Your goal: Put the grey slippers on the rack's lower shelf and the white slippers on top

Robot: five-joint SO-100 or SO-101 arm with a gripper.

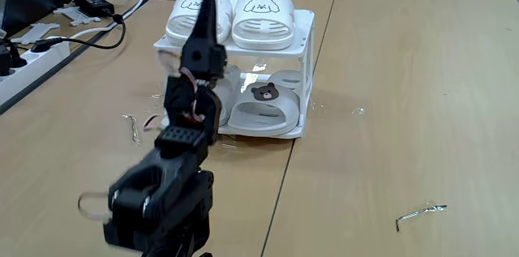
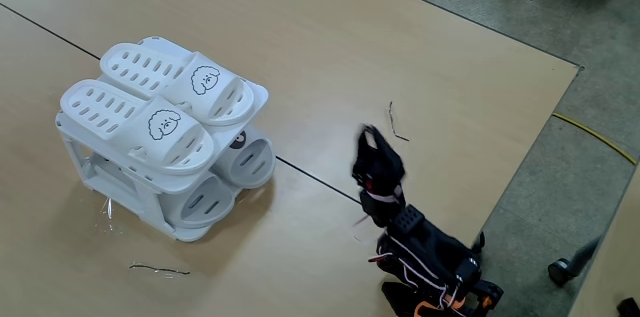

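— What do you see on your screens?

— I see the small white plastic two-tier rack (image 1: pixel 306 46) on the wooden table (image 1: pixel 405 87); the pair of white rubber slippers with outlined dog faces (image 2: pixel 150 107) lies side by side on its slatted top; the pair of light grey rubber slippers with brown bear badges (image 1: pixel 263 104) sits on the glossy lower shelf (image 1: pixel 259 131), toes pointing out.

— And the arm?

— The black gripper (image 2: pixel 372 147) is raised, well apart from the rack, holding nothing; its fingers are together.
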